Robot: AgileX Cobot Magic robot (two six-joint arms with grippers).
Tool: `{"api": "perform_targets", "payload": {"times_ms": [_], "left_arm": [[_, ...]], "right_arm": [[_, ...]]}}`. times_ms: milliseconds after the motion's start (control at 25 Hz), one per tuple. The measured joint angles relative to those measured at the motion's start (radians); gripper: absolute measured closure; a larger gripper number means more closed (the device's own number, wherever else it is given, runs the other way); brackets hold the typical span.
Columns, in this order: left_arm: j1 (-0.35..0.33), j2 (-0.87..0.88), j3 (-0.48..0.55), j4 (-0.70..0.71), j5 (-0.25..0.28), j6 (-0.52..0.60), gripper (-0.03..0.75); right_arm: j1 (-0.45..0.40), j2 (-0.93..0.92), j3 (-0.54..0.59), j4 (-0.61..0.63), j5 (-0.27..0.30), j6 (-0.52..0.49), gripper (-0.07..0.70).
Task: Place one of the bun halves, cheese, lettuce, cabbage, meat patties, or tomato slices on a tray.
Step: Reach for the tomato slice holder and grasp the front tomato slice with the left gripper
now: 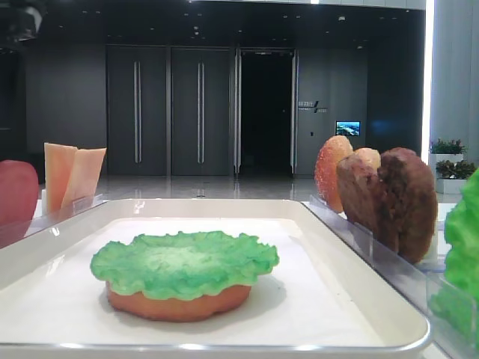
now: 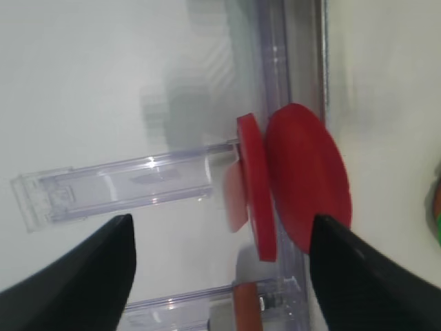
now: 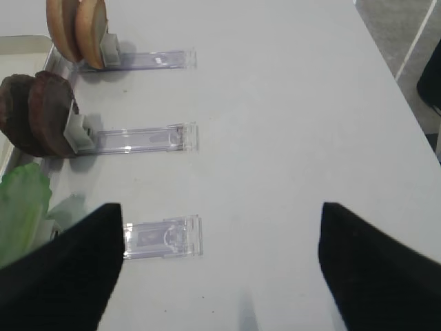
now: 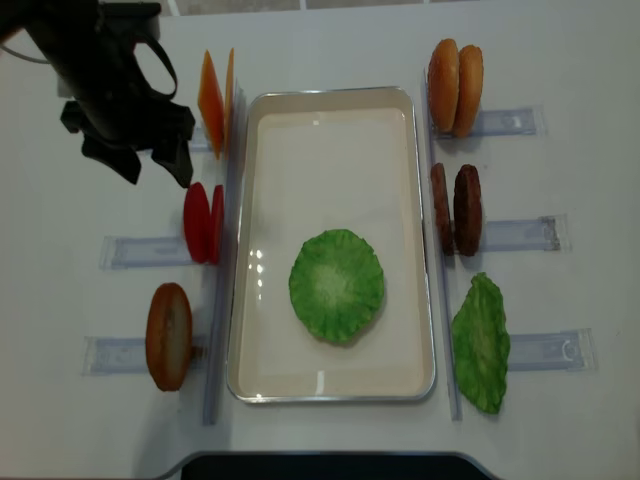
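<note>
In the low front view, the white tray (image 1: pixel 359 299) fills the foreground. On its floor, left of centre, sits a bun half (image 1: pixel 179 303) capped by a ruffled green lettuce leaf (image 1: pixel 183 262). Past the tray's right rim, two dark meat patties (image 1: pixel 397 198) stand on edge, with speckled bun halves (image 1: pixel 333 172) behind them; a second lettuce leaf (image 1: pixel 464 232) shows at the right edge. Past the left rim, pale-orange cheese slices (image 1: pixel 71 176) stand upright, and a red tomato slice (image 1: pixel 16 193) sits at the far left.

The overhead view shows the white bench (image 4: pixel 330 50) with clear plastic holders (image 4: pixel 135 252) on both sides of the tray. At the lower left of the frame a bun half stands in one holder; above it are the two tomato slices (image 4: pixel 204 222), upright and side by side, just beside the tray's left rim. The left pincer (image 4: pixel 150 165) hangs in the upper left of the frame, just above the tomato slices and clear of them, beside the cheese.

In the left wrist view its jaws are spread wide with nothing between them, the tomato slices ahead of the gap. In the right wrist view the right pincer (image 3: pixel 220 258) is also wide and empty over bare bench, the patties and buns at the upper left of the frame.
</note>
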Motion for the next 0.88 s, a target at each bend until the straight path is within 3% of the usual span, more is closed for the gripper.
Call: {"api": "perform_targets", "payload": {"times_ms": [880], "left_arm": [[-0.198, 0.045, -0.011, 0.0, -0.017, -0.152, 0.123]], "right_arm": [[0.0, 0.0, 0.0, 0.0, 0.0, 0.0, 0.055]]}}
